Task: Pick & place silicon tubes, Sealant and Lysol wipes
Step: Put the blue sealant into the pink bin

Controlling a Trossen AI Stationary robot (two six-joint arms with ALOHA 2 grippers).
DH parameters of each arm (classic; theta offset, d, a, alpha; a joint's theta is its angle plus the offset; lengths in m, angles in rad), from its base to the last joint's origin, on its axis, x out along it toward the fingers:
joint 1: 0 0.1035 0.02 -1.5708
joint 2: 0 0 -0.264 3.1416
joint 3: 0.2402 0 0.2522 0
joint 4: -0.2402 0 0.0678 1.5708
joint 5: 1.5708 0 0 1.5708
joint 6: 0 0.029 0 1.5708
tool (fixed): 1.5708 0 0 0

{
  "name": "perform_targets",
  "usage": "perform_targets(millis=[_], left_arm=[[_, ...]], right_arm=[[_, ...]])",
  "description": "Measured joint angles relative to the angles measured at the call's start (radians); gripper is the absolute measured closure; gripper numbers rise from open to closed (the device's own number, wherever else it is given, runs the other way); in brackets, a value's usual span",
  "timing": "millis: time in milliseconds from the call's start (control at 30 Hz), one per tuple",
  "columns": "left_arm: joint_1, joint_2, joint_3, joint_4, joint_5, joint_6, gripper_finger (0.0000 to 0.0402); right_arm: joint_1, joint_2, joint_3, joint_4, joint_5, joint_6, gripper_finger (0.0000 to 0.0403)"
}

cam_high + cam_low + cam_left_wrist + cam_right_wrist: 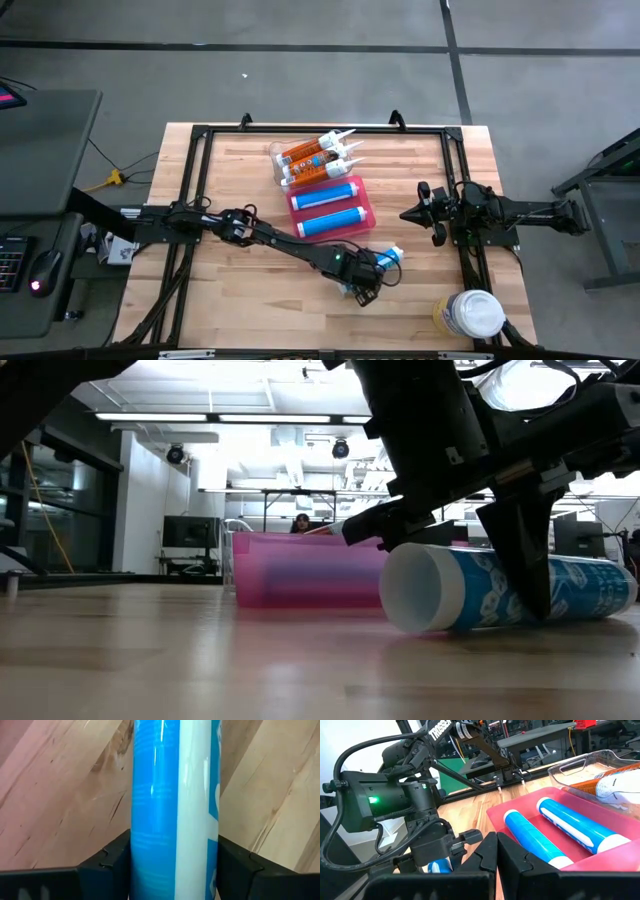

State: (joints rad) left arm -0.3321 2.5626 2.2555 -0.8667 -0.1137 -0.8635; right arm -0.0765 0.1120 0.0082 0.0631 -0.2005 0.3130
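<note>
Third blue tube in hand, wipes yet to go.
Your left gripper [365, 283] pinches a blue tube [384, 259] lying on the table just beside the pink tray [366, 205], which holds two blue tubes; three orange-labelled cartridges [312, 154] fill the clear tray. One Lysol wipes canister [470, 313] waits at the near edge. Your right gripper [408, 214] idles, fingers pressed together.

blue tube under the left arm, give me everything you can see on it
The blue tube is a round cartridge with a blue-and-white printed label and a white end, glossy like plastic. It lies on its side on the wooden table, just outside the pink tray that holds two similar tubes. The left hand is down over it, one dark finger against each side. It is not yet lifted off the wood.
</note>
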Motion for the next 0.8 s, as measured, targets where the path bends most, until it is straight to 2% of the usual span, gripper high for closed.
perform_targets(millis=[400, 800], left_arm=[[-0.003, -0.032, -0.004, 0.013, -0.037, 0.050, 0.0204], [-0.010, -0.128, -0.006, 0.018, -0.165, 0.132, 0.0206]], right_arm=[[0.000, 0.000, 0.000, 0.000, 0.000, 0.000, 0.0402], [0.000, 0.000, 0.000, 0.000, 0.000, 0.000, 0.0402]])
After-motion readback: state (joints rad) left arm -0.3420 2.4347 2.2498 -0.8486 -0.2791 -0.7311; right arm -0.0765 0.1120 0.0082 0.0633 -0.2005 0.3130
